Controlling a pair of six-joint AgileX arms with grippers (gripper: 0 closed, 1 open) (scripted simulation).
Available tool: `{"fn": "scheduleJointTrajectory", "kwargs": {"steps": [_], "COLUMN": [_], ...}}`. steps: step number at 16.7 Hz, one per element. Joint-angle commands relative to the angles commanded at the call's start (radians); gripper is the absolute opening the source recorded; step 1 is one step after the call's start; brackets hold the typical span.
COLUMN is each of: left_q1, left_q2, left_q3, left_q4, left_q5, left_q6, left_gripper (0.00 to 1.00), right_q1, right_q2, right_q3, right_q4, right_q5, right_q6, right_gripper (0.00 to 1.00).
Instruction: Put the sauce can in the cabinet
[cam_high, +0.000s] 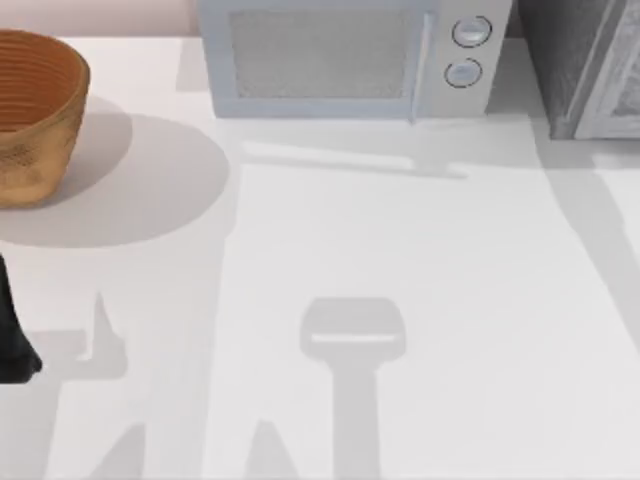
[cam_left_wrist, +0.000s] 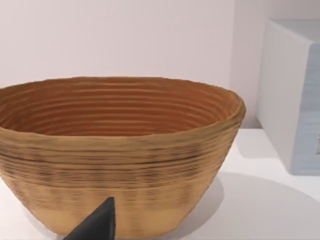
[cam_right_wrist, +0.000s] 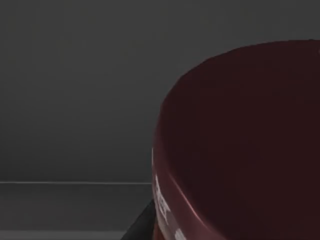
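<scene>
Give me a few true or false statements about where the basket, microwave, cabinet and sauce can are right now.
1. The basket stands at the table's far left. True.
2. The microwave has two round knobs. True.
3. The cabinet stands left of the microwave. False: it is at the far right.
4. The sauce can lies inside the basket. False: its maroon top shows close up in the right wrist view, before a dark grey surface.
5. The left gripper is over the microwave. False: it sits at the left edge.
</scene>
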Motion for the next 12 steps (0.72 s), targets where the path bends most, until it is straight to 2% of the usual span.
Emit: {"fn": "scheduleJointTrajectory", "kwargs": {"steps": [7, 12], "left_q1": [0.000, 0.000], "left_q2": [0.000, 0.000], "left_q3": [0.000, 0.000], "left_q4": [0.000, 0.000], "left_q5": [0.000, 0.000], "left_q6": [0.000, 0.000], "left_gripper": [1.00, 1.00], "right_q1": [-0.058, -0.069], "right_q2": [0.358, 0.402], "right_q3": [0.287, 0.329], "right_q4": [0.051, 0.060], "right_q5": [-0.052, -0.059], "right_q6": [-0.001, -0.003], "right_gripper": [0.00, 0.00]}}
